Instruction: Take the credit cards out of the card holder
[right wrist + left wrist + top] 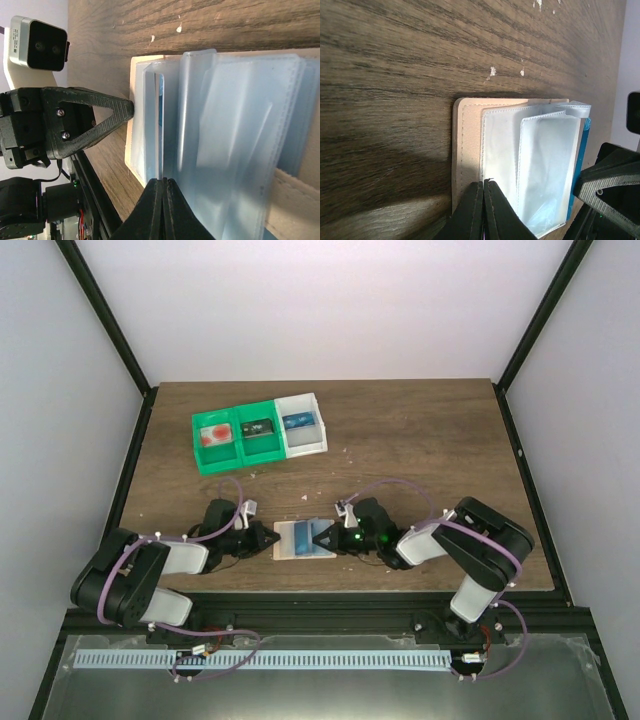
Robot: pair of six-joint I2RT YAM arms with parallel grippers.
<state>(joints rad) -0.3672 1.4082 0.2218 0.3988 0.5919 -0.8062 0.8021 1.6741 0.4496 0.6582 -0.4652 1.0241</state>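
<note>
The card holder [293,540], tan with grey-blue pocket panels, lies open near the table's front edge, between both grippers. My left gripper [270,537] is shut, its tips resting on the holder's tan left edge [467,150] in the left wrist view [484,182]. My right gripper [322,537] is shut on the thin edge of a blue card [161,115] that stands between the pocket panels [163,181]. The blue card's edge [581,160] shows along the holder's middle. A red and white card [216,434], a dark card [258,428] and a blue card [297,422] lie in trays at the back.
Two green trays [232,462] and a white tray [318,440] stand in a row at the back left of the wooden table [420,440]. Small white specks [492,72] lie on the wood near the holder.
</note>
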